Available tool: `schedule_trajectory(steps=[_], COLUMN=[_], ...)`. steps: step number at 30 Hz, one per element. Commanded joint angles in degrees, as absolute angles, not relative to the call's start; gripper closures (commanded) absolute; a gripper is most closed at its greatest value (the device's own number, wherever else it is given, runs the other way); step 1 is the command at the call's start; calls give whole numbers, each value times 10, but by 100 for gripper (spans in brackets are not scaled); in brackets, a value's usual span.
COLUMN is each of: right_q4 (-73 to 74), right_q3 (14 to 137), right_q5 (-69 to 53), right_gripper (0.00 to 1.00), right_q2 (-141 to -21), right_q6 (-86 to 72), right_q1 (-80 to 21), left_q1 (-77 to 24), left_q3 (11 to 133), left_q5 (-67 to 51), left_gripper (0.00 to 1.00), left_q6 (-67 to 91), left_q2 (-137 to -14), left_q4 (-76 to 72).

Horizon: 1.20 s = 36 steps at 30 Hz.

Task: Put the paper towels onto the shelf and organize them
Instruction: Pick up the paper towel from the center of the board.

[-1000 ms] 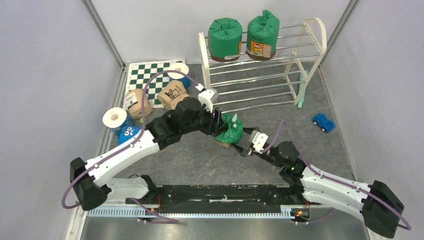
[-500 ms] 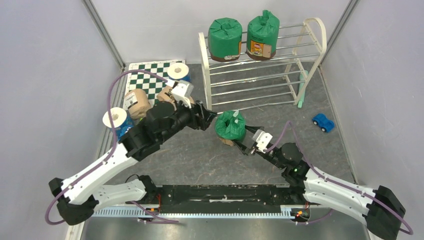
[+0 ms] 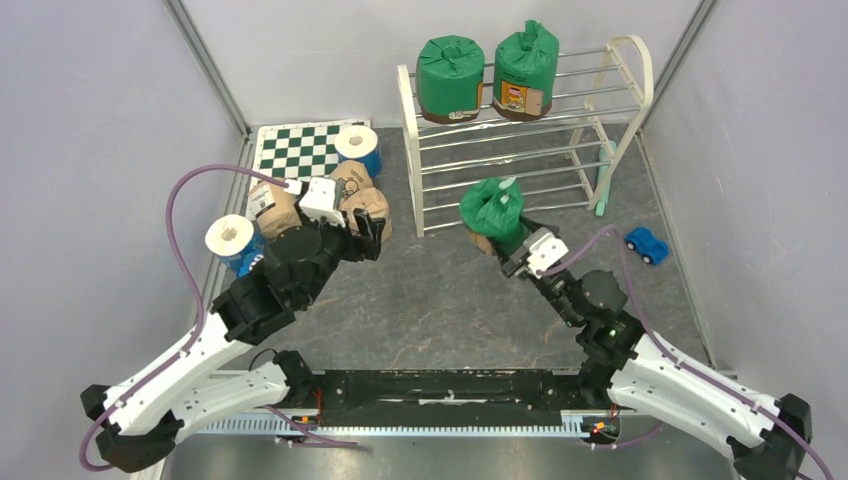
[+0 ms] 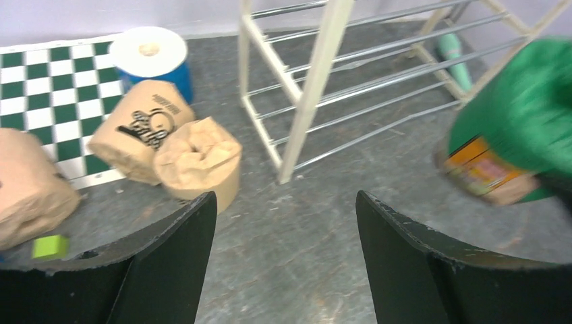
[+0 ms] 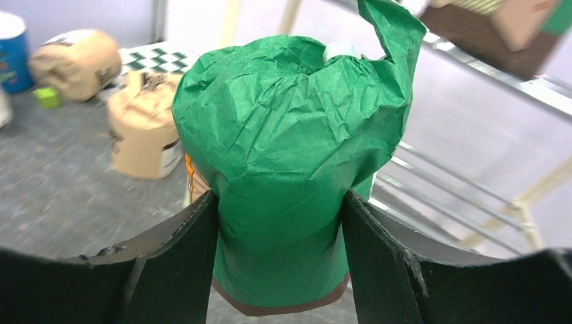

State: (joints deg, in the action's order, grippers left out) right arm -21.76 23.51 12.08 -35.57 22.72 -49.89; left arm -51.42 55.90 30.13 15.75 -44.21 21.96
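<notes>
The right jaws are clamped on the green roll [image 5: 283,169], one jaw low on each flank, so its twisted top is free and it rides upright. The shelf [image 4: 317,88] lies just beyond these jaws. On its top tier stand two green rolls [image 3: 450,78], probably the mates this one should join. The left jaws are apart and empty, with tan rolls [image 4: 199,162] ahead to their left, likely the next pick.

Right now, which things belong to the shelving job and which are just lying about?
Job: shelf; two green rolls on its top tier; green roll in the right fingers; three tan rolls; three blue-wrapped rolls.
Lying about: checkered mat; toy car; small green block.
</notes>
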Motion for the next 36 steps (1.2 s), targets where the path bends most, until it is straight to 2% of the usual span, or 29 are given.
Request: schedule_trajectory(steps=[1,10,17,26,32,36], right_q4=[-218,-180,-168,-169,-182,-209], right_q3=[322,439,530,664,740,769], right_q5=[200,314,343,258,102,34], right_gripper=[62,58,58,62,64,64], right_q2=[-349,-372,-425,-539,-625,-671], right_q6=[267,316,341,315,225,179], right_q1=[-481,-432,-380,-244,-112,-77], left_q1=[-504,-494,-488,-470,-467,-460], left_q3=[544,516,501,496,494,491], left_q5=[371,424,420,411,411,411], left_gripper=[18,15,15,15,15,14], left_q6=[102,66,67,63,61,59], left_q2=[-418,-381,-369,-346,-341,-340], left_q4=[231,246,240,249,254,255])
